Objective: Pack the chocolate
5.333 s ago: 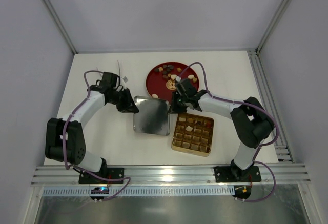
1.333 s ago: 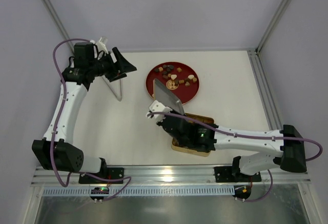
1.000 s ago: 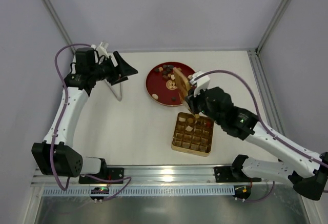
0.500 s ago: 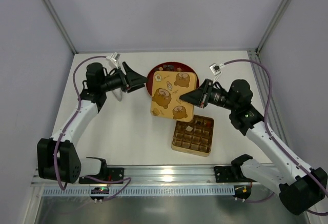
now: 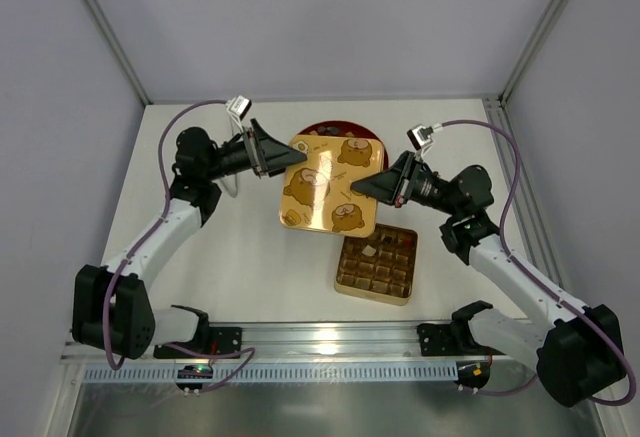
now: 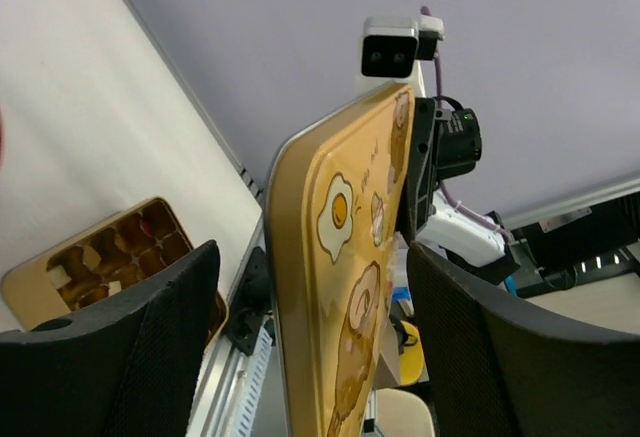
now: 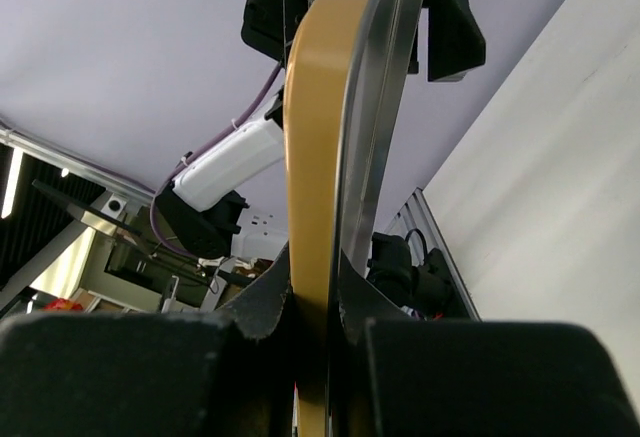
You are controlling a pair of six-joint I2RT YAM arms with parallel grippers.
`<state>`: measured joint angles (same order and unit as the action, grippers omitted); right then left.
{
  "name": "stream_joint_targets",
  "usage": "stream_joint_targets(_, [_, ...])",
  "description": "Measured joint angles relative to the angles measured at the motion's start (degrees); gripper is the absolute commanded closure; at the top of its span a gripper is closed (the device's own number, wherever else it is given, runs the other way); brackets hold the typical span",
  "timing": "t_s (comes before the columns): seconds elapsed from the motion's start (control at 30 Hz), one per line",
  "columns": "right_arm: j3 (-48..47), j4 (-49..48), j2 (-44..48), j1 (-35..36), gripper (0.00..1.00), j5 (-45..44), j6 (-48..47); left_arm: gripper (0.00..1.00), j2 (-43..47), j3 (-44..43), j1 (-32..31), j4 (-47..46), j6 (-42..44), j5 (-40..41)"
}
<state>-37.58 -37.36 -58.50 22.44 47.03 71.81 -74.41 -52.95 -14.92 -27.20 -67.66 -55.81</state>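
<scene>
Right gripper (image 5: 362, 189) is pinched on the right edge of the lid (image 5: 330, 182), holding it off the table (image 5: 240, 257). The wrist view shows both fingers tight on the rim.

Chocolate (image 5: 370, 252): the pieces I can see sit in the cells of the tin (image 5: 343, 279), below and just left of the right gripper and not touching it. A few more show on the sliver of red plate (image 5: 340, 124) sticking out behind the lid's far edge. The rest of the plate is hidden, so I can't tell how many are left there.

The lid hangs over the gap between plate and tin, printed face up toward the top camera and covering most of the plate.

Left gripper (image 5: 272, 155) is spread wide and straddles the lid's opposite edge. No contact that I can see in its wrist view.

My read: the edge pinch keeps the lid's underside free so it can drop onto the tin, and the left side is lined up to steady or take it. If the plate isn't empty, closing now is premature.
</scene>
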Motion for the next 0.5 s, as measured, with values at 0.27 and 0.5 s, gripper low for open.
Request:
stream_joint_targets(0.27, [0.7,-2.6,-0.9,-0.5,0.96,-0.6,2.1,0.55,-0.1,3.0,-3.5,-7.0,-7.3,-1.1])
stream_joint_targets(0.5, [0.7,-2.8,-1.9,-0.5,0.96,-0.6,1.4,0.76,-1.0,4.5,-4.5,-9.3,-11.5,-1.4])
